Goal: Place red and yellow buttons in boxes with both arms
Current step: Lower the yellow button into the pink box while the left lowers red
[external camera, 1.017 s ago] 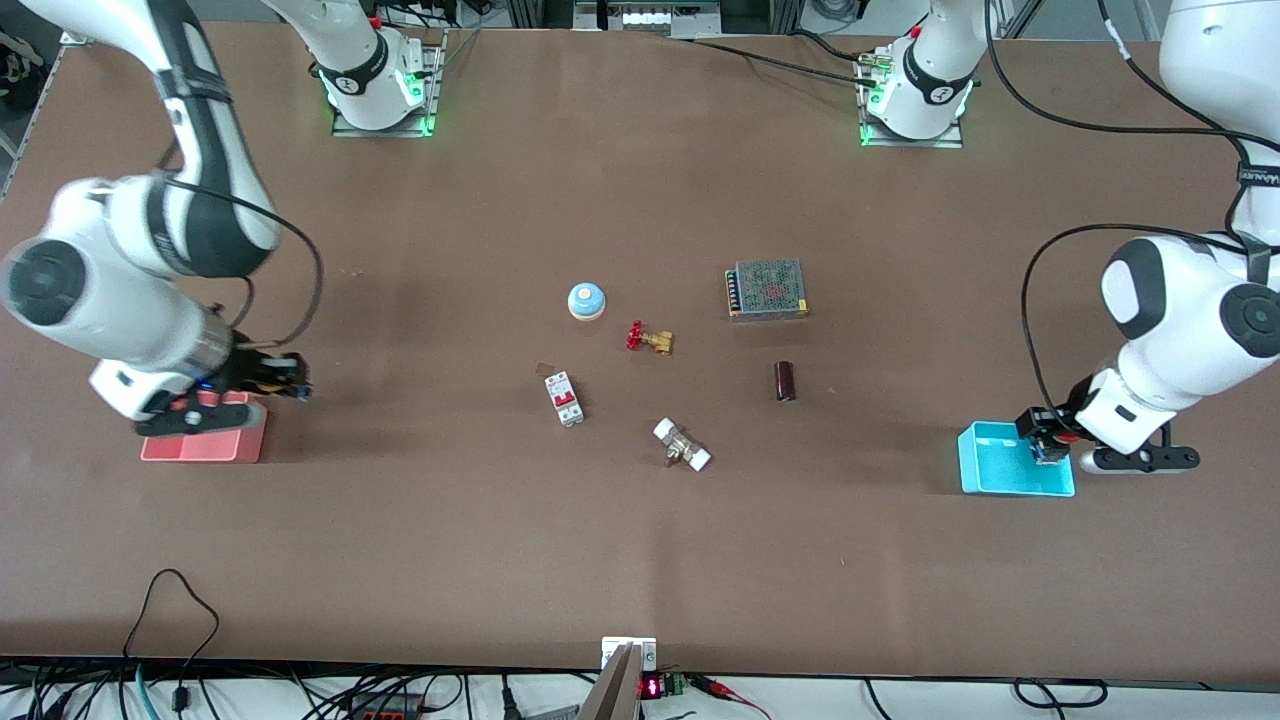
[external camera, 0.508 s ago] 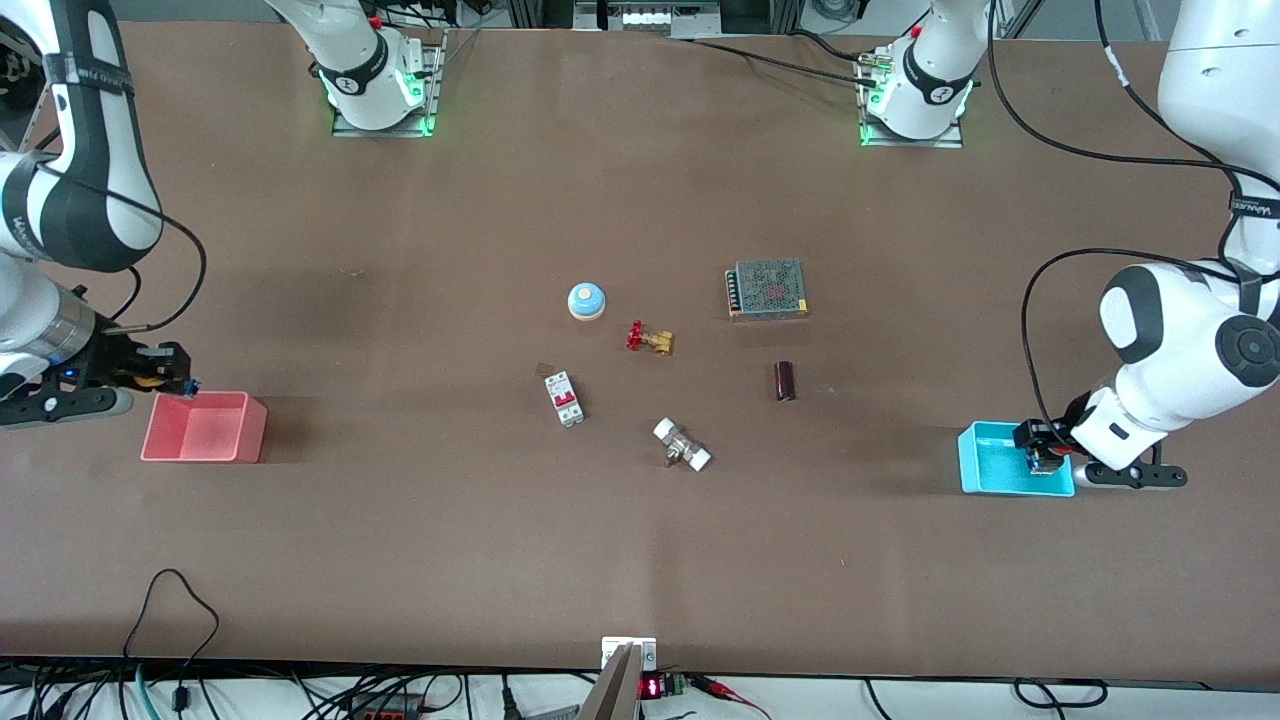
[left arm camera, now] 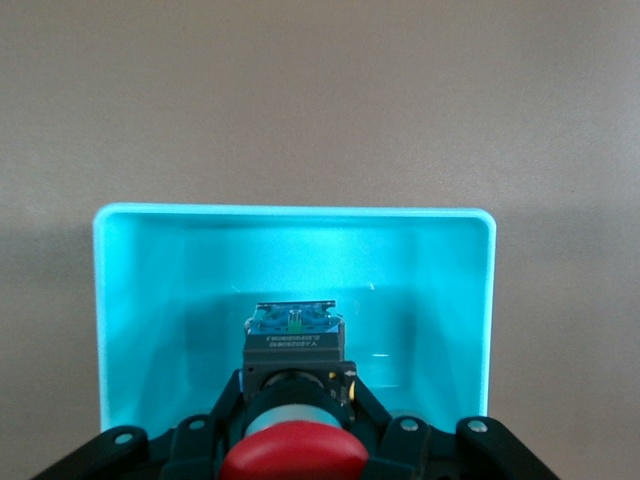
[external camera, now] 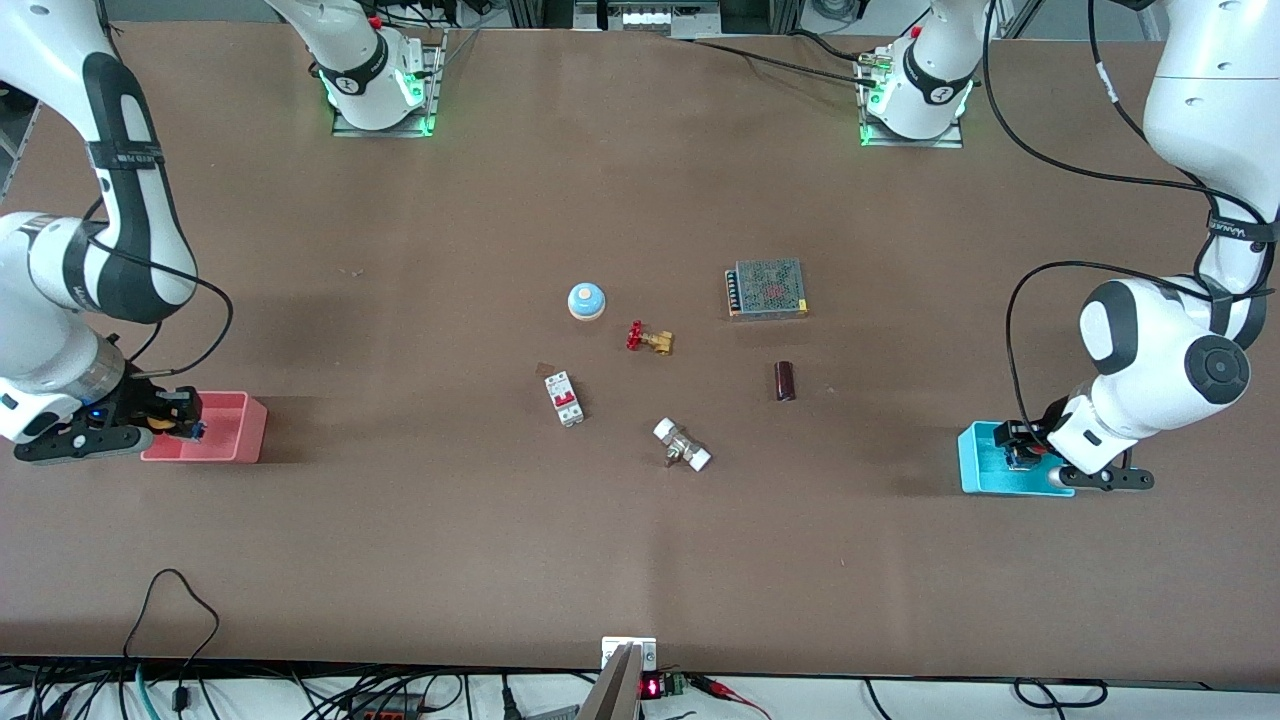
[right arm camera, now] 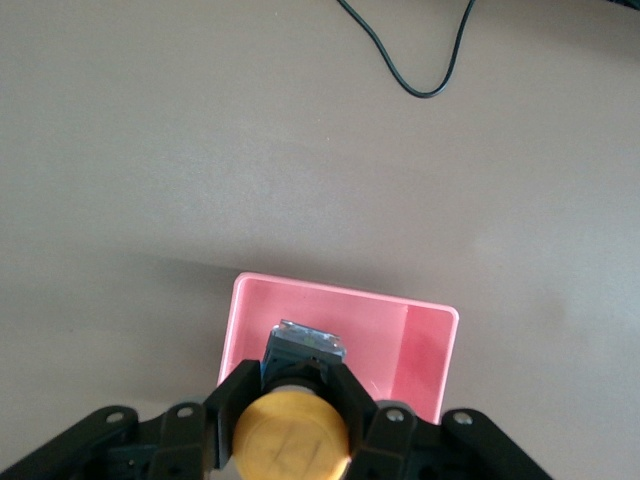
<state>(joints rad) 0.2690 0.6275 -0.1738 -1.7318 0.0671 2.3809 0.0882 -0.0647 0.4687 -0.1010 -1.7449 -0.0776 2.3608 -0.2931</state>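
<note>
At the right arm's end of the table, the right gripper point(external camera: 178, 420) hangs over the pink box point(external camera: 236, 435), its fingers clamped on the yellow button point(right arm camera: 291, 435). In the right wrist view the button's dark body points down into the box. Toward the table's middle from the pink box lie a white breaker point(external camera: 564, 398), a blue-domed button point(external camera: 586, 300), a brass valve point(external camera: 650, 339), a white fitting point(external camera: 681, 445), a dark cylinder point(external camera: 785, 380) and a grey mesh-topped unit point(external camera: 768, 288). Well apart from the pink box, at the left arm's end, the left gripper point(external camera: 1018, 443) is low over the cyan box point(external camera: 975, 470), closed on the red button point(left arm camera: 294, 458).
</note>
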